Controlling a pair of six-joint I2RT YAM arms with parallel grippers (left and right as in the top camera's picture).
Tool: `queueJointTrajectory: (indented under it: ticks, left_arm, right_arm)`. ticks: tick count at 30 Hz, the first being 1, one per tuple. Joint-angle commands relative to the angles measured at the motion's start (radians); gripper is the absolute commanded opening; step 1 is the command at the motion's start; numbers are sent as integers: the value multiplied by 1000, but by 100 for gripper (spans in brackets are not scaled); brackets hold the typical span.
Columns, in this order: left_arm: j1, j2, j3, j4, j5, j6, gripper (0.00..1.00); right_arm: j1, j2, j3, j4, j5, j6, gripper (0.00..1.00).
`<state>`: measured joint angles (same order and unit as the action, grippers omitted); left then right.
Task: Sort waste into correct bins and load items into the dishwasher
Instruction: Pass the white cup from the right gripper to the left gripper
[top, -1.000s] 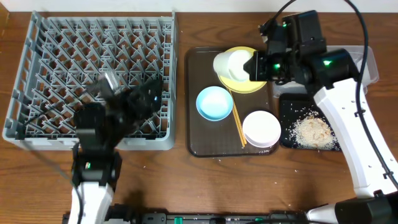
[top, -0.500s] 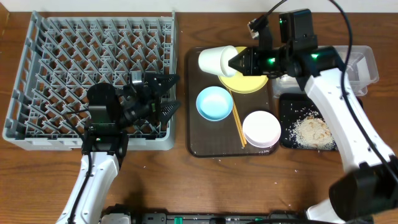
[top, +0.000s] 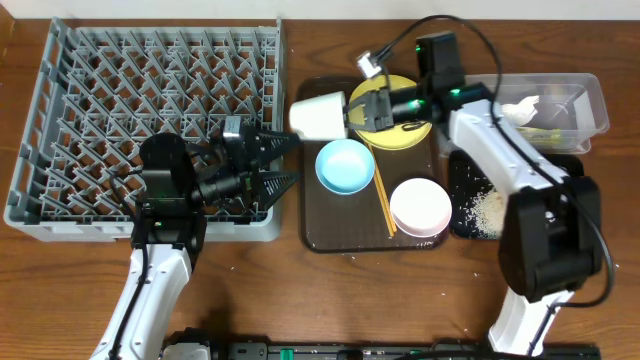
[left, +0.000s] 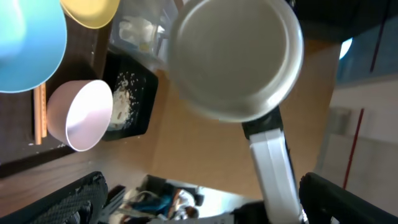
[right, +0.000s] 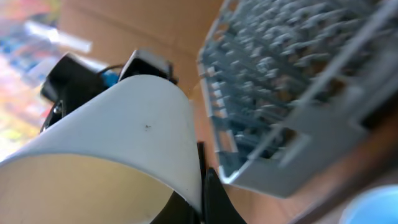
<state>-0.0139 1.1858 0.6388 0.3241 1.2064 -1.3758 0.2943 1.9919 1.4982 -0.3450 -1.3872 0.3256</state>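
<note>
Swung the small white round cup (top: 318, 115) leftward within the last second: off from above the yellow round plate (top: 405, 138), now in mid-air over the left edge of the dark brown rectangular serving tray (top: 312, 235), just left of top centre in the overhead frame. Lying sideways, base pointing left, mouth rim pinched in the clenched right claw (top: 352, 110). Turned the left claw (top: 290, 160) round to face it as well; released, spread wide, grasping nothing, just below and left of the cup at the right rim of the large square grey plastic dish rack (top: 40, 205). Reads as a handover, or a drop into the rack; neither done yet.

Waiting on the serving tray besides the plate: 1 light blue bowl (top: 345, 165), 1 white bowl (top: 420, 208), 1 pair of thin wooden chopsticks (top: 382, 195). Lying in the clear rectangular plastic tub (top: 592, 112), upper right: white crumpled paper napkin (top: 520, 108). Scattered on the shallow black rectangular tray (top: 462, 228): whitish loose rice scraps (top: 485, 208).

Brown wood-grain surface (top: 400, 300), a few pale specks near the bottom. Of the room, only blurred pale panels and a thin red line at the right of the left wrist frame, and blurred multicoloured clutter at the left of the right wrist frame.
</note>
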Motion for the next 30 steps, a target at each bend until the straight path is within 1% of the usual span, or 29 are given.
queueJointTrajectory:
  ticks: [1, 9, 13, 21, 30]
  left_arm:
    - [4, 4, 10, 7, 71, 109, 99]
    - [4, 4, 10, 8, 93, 127, 99]
    - [5, 4, 10, 8, 113, 156, 99]
    - [14, 4, 10, 8, 160, 172, 99]
    - [95, 4, 10, 7, 227, 171, 99]
  right_arm:
    - [40, 6, 2, 14, -135, -5, 1]
    - [119, 13, -6, 11, -138, -4, 1]
    - [145, 13, -21, 11, -145, -5, 1]
    - [144, 13, -58, 12, -162, -9, 1]
    - [145, 13, -82, 15, -166, -9, 1]
